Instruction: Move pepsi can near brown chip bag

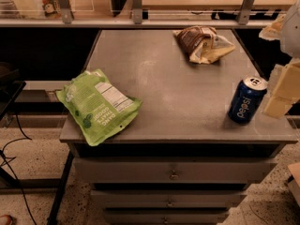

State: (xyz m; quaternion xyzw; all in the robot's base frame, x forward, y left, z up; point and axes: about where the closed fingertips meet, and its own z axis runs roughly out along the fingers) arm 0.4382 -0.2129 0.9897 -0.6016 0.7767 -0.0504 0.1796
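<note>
Expect dim, warm-tinted lighting across the whole frame. Light falls from above: the table top (168,78) shows a broad, pale sheen at centre, with no hard glare. Note the soft shadows: a faint one at the base of the pepsi can (247,100), lower right, and a thin one under the right edge of the green bag (99,106), lower left. The brown chip bag (202,43), upper centre, is evenly lit. The gripper (280,93), at the right edge just beside the can, reads as washed-out cream. The band behind the table, upper left and upper right, falls to near black. The drawer fronts (173,172) at the bottom lie in shade.
</note>
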